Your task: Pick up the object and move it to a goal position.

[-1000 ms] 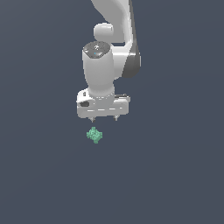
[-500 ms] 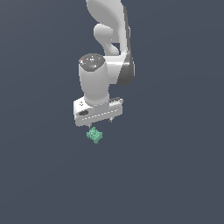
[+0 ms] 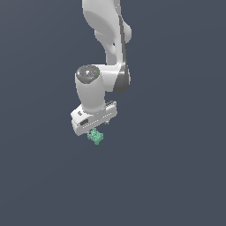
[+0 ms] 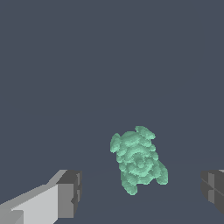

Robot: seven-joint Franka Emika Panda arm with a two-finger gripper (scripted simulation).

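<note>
1. Flat slate-grey ground (image 3: 176, 176) fills both views; no edge, marking or goal marker shows anywhere.

2. Teal-green knobbly lump (image 3: 95, 137) lies on that ground just under the white gripper (image 3: 99, 128). In the wrist view the lump (image 4: 138, 159) sits between the two dark finger pads (image 4: 70, 192), apart from both and roughly centred between them.

3. Gripper spread wide, holding nothing; clear gap on each side of the lump.

4. Step in hand, by judgement: final descent and closing. To do it well, the arm would keep the lump centred between the pads, lower until the pads bracket its thickest part, then close gently. The lump is small and irregular; an off-centre squeeze could pop it sideways or roll it.

5. Hard to make out:
 - Fingertips barely show in the exterior view, hidden by the gripper body, so height above the ground cannot be read.
 - One pad is cut off by the wrist frame.
 - Goal position is not visible.
 - Lump's underside and contact with the ground unseen.
</note>
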